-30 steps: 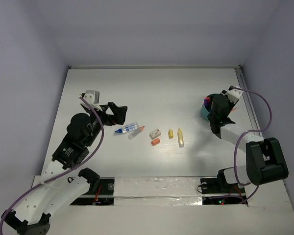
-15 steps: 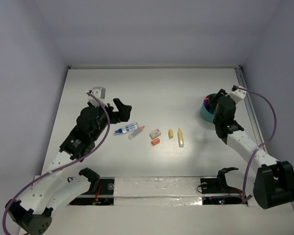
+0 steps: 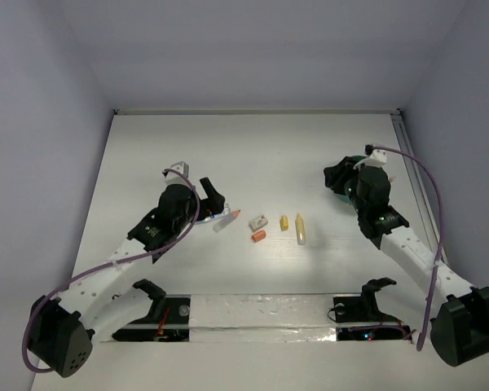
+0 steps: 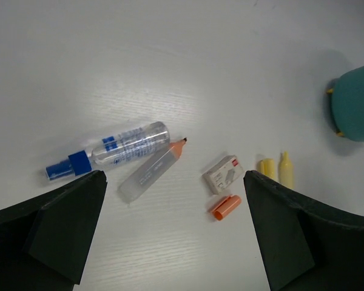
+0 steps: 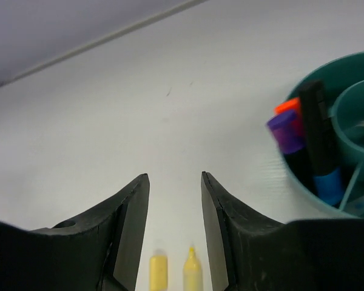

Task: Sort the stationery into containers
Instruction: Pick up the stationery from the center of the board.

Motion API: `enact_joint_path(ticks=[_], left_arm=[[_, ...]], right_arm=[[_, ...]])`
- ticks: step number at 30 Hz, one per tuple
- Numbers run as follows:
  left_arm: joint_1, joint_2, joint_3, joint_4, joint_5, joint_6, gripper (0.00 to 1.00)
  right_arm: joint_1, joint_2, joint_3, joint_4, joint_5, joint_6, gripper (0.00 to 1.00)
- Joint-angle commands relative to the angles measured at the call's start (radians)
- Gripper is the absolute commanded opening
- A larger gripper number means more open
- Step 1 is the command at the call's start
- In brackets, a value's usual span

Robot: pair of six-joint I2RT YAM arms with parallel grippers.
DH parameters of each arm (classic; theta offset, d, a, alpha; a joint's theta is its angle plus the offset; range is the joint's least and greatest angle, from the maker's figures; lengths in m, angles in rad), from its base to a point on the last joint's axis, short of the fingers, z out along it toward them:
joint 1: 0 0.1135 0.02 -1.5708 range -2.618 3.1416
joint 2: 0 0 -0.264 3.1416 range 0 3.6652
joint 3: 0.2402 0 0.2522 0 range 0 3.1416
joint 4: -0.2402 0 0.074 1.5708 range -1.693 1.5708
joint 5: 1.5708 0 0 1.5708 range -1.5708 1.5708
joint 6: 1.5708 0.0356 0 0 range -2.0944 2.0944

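The left gripper (image 4: 173,177) is held wide apart and empty above the blue-white pen (image 4: 109,154) lying on the table (image 4: 170,60); this pick is judged not yet in hand, and descent with closure across the barrel is required. The right gripper (image 5: 175,177) (jaws partly apart, nothing between) faces the yellow markers (image 5: 192,273). Beyond, the teal organiser (image 5: 337,63) is cut off, and its far compartments cannot be read.

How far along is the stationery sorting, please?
Done: a purple marker, an orange highlighter and a black-and-blue pen stand in the teal organiser. In hand: nothing; the right gripper is open and empty beside it, the left gripper open over the blue-white pen. Left: that pen, the clear pen, white eraser, orange stub and two yellow markers.
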Motion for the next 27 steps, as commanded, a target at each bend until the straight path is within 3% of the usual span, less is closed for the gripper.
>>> enact_joint_path(ticks=[1,10,27], left_arm=[[0.005,0.023,-0.054,0.09,-0.054,-0.09,0.95],[0.005,0.066,-0.17,0.154,-0.053,-0.26,0.94],[0.005,0.299,-0.169,0.305,-0.146,-0.308,0.95]], right_arm=[[0.04,-0.022,0.012,-0.059,-0.18,-0.002,0.46],[0.088,-0.039,-0.028,-0.099,-0.352,-0.044,0.47],[0.149,0.009,-0.029,-0.073,-0.422,-0.048,0.47]])
